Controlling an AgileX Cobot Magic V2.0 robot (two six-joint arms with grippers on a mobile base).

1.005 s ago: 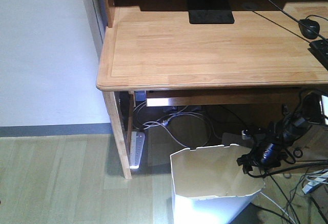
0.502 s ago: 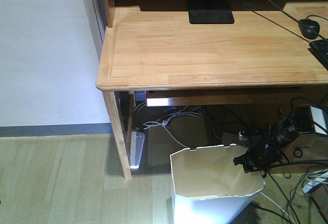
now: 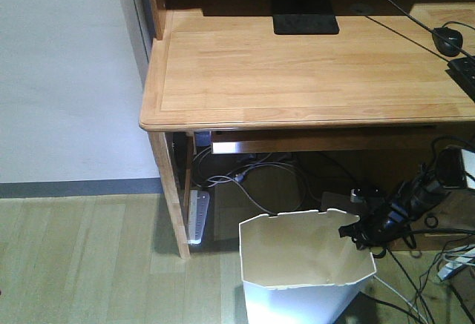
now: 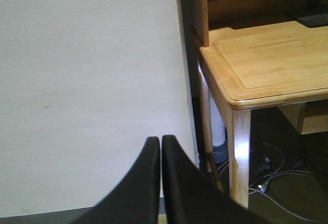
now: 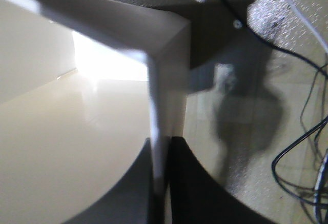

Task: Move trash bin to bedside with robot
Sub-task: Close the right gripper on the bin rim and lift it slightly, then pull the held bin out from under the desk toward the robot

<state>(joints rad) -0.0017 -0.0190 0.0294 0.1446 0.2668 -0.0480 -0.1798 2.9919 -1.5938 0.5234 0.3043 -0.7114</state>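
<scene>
The white trash bin [image 3: 308,265] stands on the floor in front of the desk, cream inside, with a notched rim. My right gripper [image 3: 356,233], at the end of the slim black robot arm [image 3: 415,194], grips the bin's right rim. In the right wrist view the gripper [image 5: 163,144] is shut on the thin wall of the bin [image 5: 77,131], one finger inside and one outside. My left gripper [image 4: 160,139] is shut on nothing and faces a white wall beside the desk corner. The bedside is out of view.
A light wooden desk [image 3: 297,64] carries a black monitor base [image 3: 304,21], a mouse [image 3: 447,40] and a keyboard edge [image 3: 464,72]. Its leg [image 3: 167,190] stands left of the bin. A power strip [image 3: 197,216] and tangled cables [image 3: 260,179] lie underneath; more cables lie at the right.
The bin has shifted a little to the left, with my right gripper still on its rim. The right arm has moved only a little.
</scene>
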